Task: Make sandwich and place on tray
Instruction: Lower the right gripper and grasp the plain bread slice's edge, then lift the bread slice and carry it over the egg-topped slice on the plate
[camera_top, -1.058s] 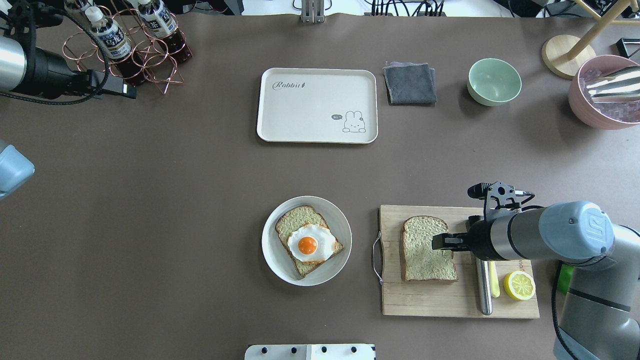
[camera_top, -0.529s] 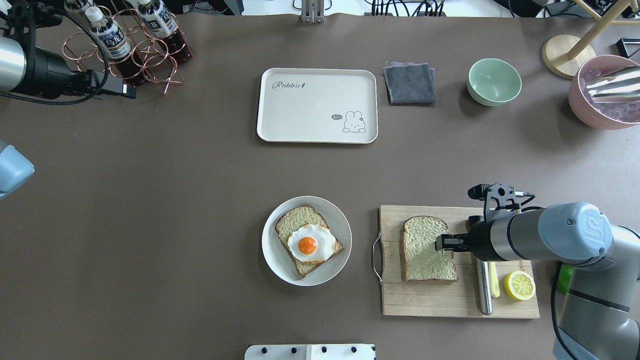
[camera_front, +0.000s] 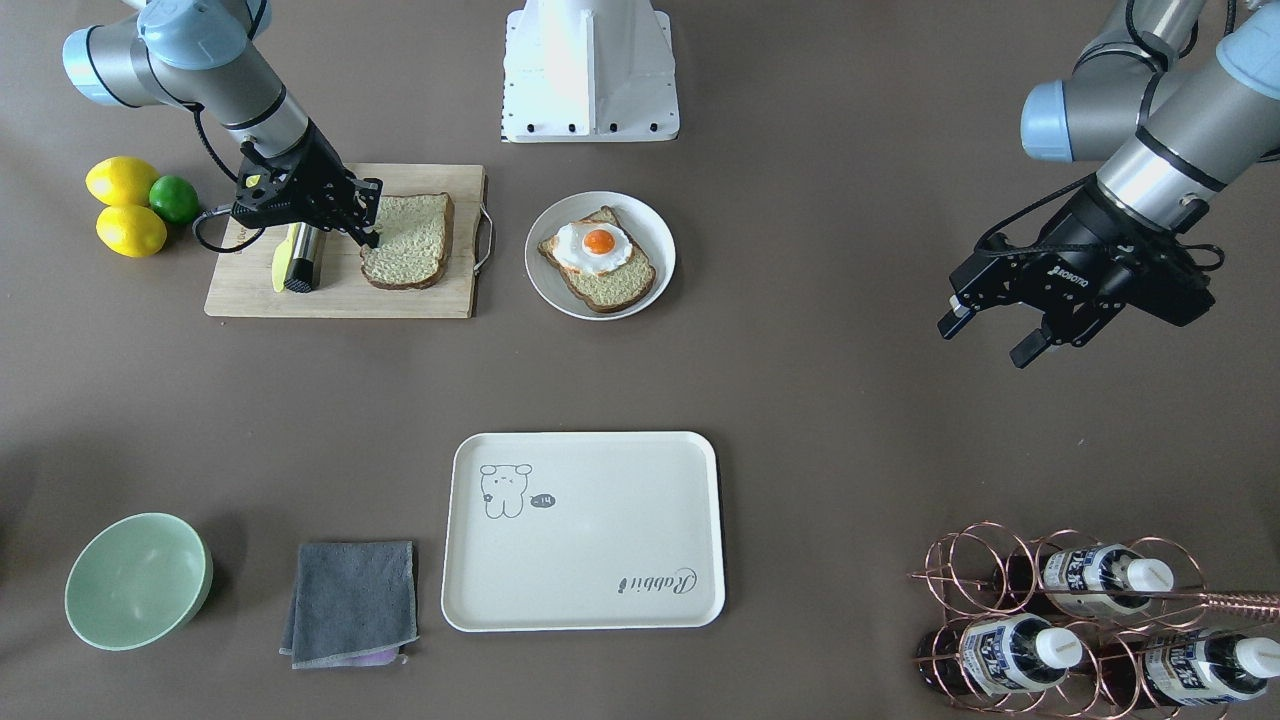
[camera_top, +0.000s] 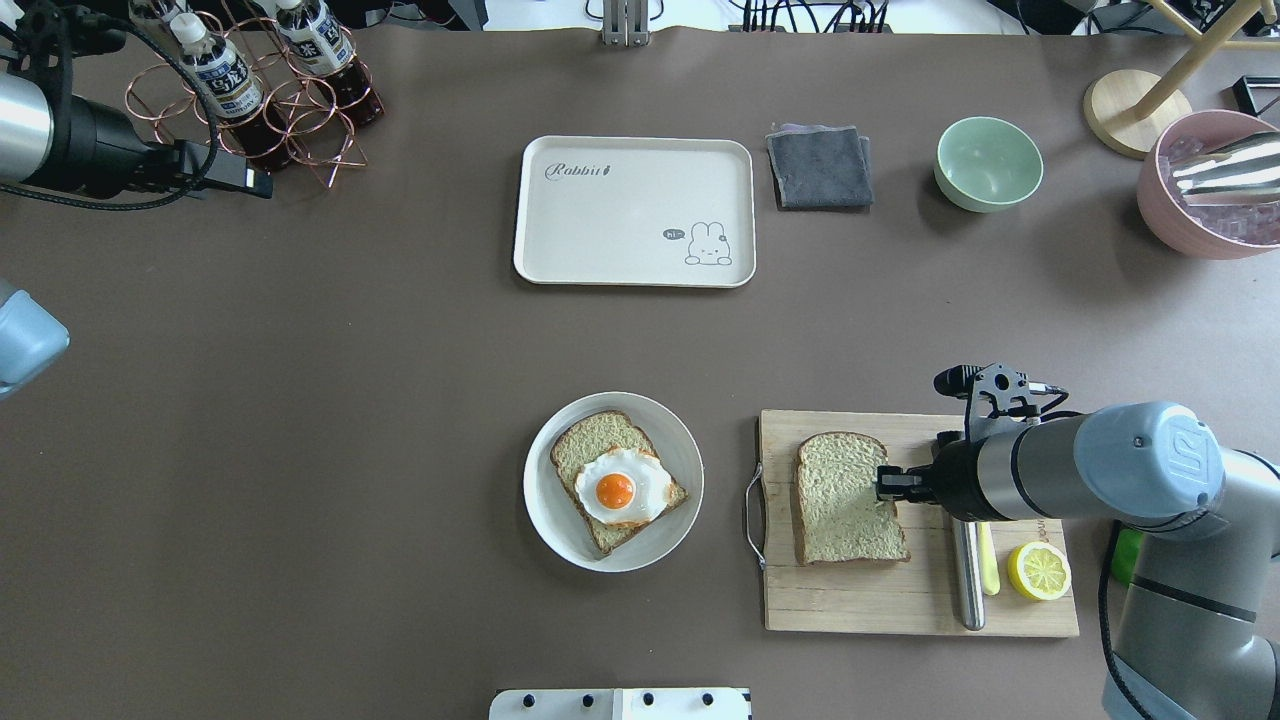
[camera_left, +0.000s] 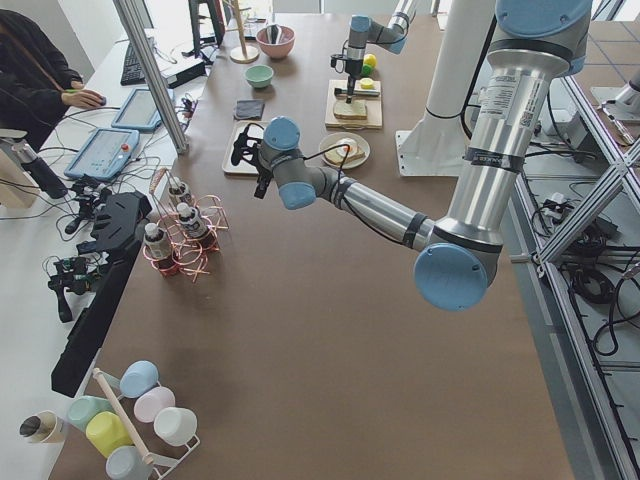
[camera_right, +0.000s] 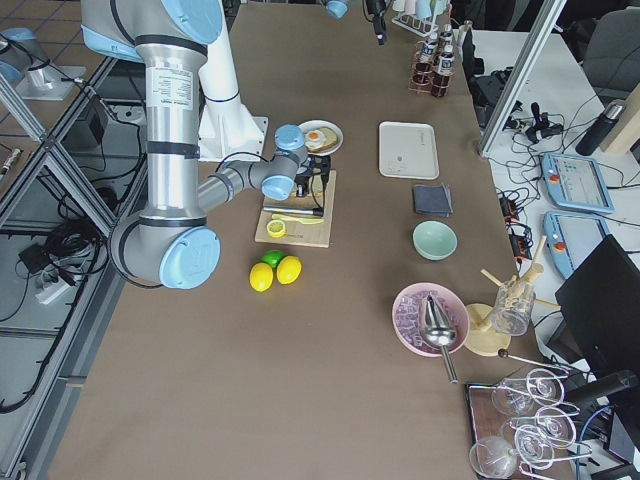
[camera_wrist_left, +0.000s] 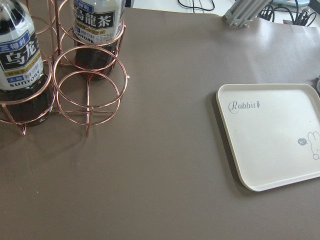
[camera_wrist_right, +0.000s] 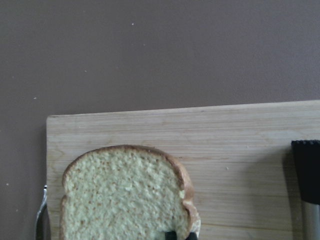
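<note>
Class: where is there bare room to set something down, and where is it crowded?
Bare: the tray, and the tabletop between tray and plate. Crowded: the cutting board, with bread slice, knife, lemon half and right gripper.

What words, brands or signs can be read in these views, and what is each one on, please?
"Rabbit": script on the tray.
"ROBOTIQ": on the left gripper.
"SUNTORY": on the tea bottle labels, under large Chinese characters.
"UR": logo on the right arm's blue joint cap.
Speech bubble beside the tray's drawing: too small to read.
</note>
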